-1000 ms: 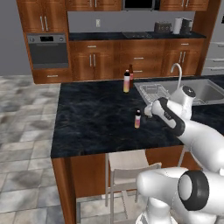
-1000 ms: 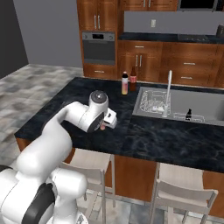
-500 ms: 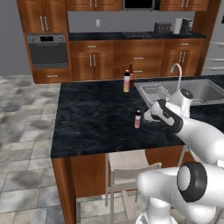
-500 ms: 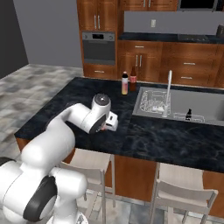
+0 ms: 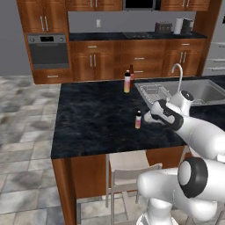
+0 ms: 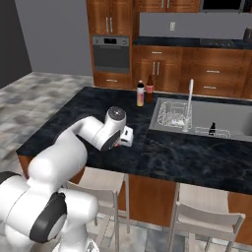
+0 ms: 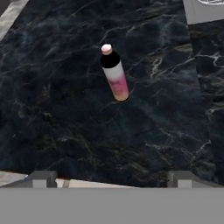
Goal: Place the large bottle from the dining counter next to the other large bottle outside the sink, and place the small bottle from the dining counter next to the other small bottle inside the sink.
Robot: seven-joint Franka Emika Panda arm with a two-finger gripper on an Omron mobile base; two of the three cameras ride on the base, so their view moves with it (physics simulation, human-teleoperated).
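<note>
Right, black marbled bench [image 5: 92,118] under me, reddish wood cabinets and an oven along the far wall, grey stone tiles on the floor. My pincer [image 7: 111,177] hangs wide open, holding nothing, both tips apart low in the hand view. One small bottle [image 7: 115,73] stands upright on bare stone at twelve o'clock from the tips, well clear of them; from the left base camera it is just beside my hand [image 5: 138,119]. Two tall bottles stand side by side at the sink's [image 6: 231,117] far left corner: the pale one [image 6: 140,93] and the dark brown one [image 6: 149,88]. One tiny black bottle [image 6: 212,129] sits inside the basin. One curved faucet [image 6: 188,104]. Open stone lies all round the small bottle; the bench edge runs close behind my tips.
</note>
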